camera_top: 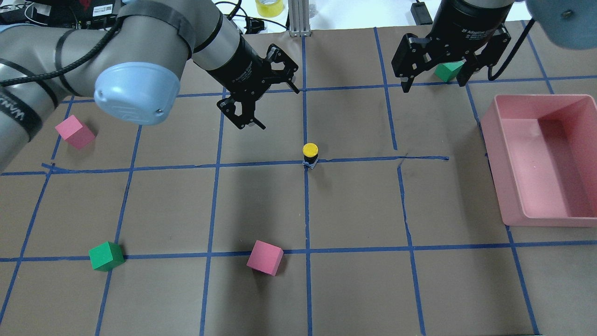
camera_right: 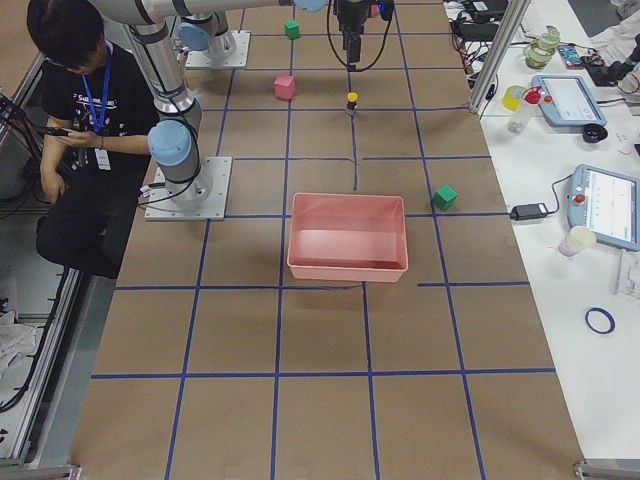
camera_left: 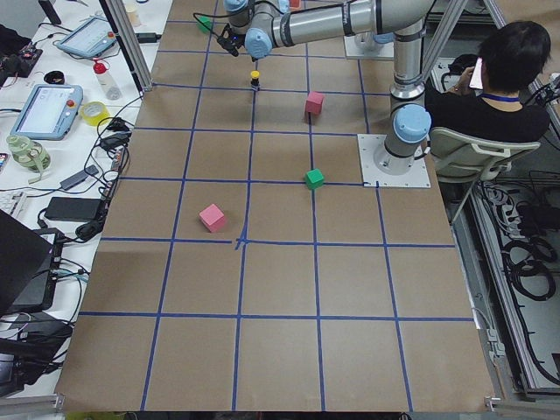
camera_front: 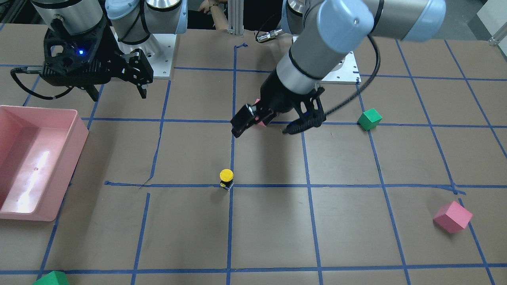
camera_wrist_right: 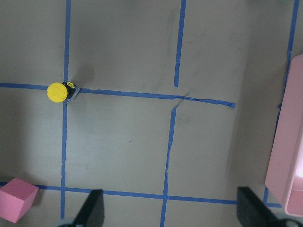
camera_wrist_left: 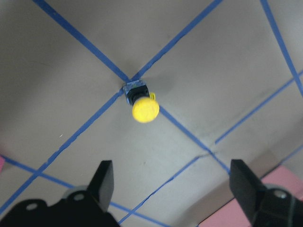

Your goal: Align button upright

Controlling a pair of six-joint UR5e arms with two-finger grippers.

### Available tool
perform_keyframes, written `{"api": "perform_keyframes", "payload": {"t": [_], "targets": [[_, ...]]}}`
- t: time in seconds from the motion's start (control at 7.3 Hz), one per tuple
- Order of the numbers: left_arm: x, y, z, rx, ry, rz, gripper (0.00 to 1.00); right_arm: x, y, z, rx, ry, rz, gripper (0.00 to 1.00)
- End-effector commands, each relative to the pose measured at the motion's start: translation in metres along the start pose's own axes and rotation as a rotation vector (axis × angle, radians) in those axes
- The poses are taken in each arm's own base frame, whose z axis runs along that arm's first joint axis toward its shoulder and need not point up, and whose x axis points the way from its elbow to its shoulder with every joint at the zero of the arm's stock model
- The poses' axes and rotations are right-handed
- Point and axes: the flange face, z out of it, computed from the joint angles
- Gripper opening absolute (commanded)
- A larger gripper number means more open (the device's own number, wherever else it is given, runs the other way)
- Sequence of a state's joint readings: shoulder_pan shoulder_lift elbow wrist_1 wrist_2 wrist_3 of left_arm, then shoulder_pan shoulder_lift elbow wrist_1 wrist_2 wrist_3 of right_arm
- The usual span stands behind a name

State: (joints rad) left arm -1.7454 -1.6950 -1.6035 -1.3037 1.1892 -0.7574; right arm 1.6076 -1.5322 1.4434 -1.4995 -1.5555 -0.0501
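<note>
**Button upright on a tape crossing, both tools spread apart**

The bench [camera_top: 354,289], brown with a blue tape grid, was seen carrying everything. The left arm [camera_top: 140,56] was stretched in over the bench's middle. The right arm [camera_top: 471,18] was held over the far side, near the pink bin [camera_top: 506,186]. The bin was set open side up on the bench on the robot's right.

The left tool [camera_top: 273,107] was held tilted above the bench with its fingers apart, near the button and clear of it. The right tool [camera_top: 433,84] was pointed down, and its fingers were likewise spread apart. A green cube [camera_top: 447,70] was partly hidden behind the right tool in the overhead view.

Another green cube [camera_top: 106,255] and a pink cube [camera_top: 265,257] were placed along a tape line nearer the robot, well apart from each other. A second pink cube [camera_top: 74,131] was found further out on the robot's left.

The button [camera_top: 310,154] was stood on its base block at a tape crossing in the bench's middle, yellow cap up. It was touched by neither tool.
</note>
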Motion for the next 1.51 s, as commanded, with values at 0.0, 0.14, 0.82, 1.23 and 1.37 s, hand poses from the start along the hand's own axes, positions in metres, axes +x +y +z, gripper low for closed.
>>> {"api": "perform_keyframes", "payload": {"t": [0.0, 0.14, 0.82, 1.23, 1.37], "targets": [[-0.025, 0.028, -0.038, 0.05, -0.109, 0.337, 1.0, 0.0, 0.0, 0.0, 0.001, 0.005, 0.0, 1.0], [-0.033, 0.034, -0.051, 0.043, -0.138, 0.505, 1.0, 0.0, 0.0, 0.0, 0.002, 0.005, -0.001, 1.0], [-0.058, 0.021, -0.106, 0.054, -0.338, 0.611, 1.0, 0.0, 0.0, 0.0, 0.001, 0.003, 0.001, 1.0], [-0.068, 0.008, -0.106, 0.05, -0.343, 0.608, 1.0, 0.0, 0.0, 0.0, 0.001, 0.002, 0.001, 1.0], [-0.071, 0.006, -0.115, 0.069, -0.334, 0.661, 1.0, 0.0, 0.0, 0.0, 0.002, 0.002, 0.001, 1.0]]}}
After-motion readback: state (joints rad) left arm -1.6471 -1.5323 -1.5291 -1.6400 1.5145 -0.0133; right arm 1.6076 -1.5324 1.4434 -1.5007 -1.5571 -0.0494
